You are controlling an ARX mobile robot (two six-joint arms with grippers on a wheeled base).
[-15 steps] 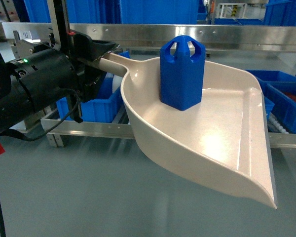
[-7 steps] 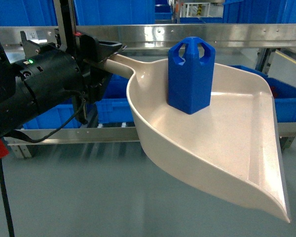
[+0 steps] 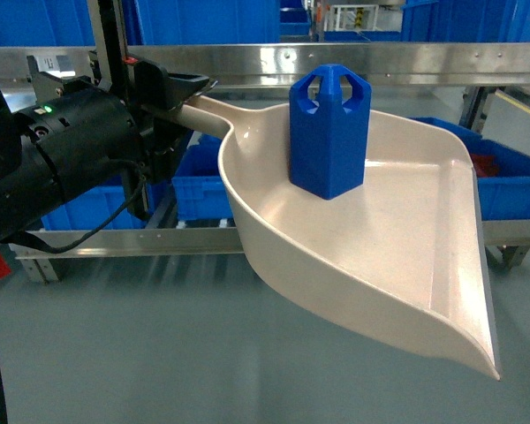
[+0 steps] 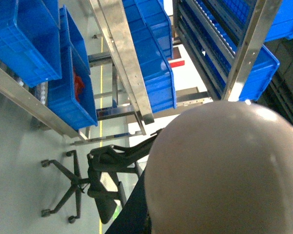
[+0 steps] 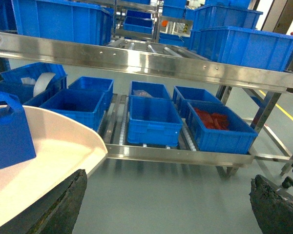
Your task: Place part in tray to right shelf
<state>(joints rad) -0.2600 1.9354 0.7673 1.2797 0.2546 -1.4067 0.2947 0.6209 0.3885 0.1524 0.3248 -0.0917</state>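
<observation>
At left, the left end effector (image 3: 181, 97) is clamped on the tray (image 3: 406, 265) handle. The part (image 3: 328, 131) stands upright in the tray, near the right shelf (image 3: 274, 62) beyond. The right end effector (image 5: 168, 204) gapes wide, empty.

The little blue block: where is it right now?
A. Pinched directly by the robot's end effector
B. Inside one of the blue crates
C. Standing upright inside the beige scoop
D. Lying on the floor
C. The blue block stands upright on the floor of the beige scoop, whose handle the left end effector grips, in front of the steel shelf.
</observation>
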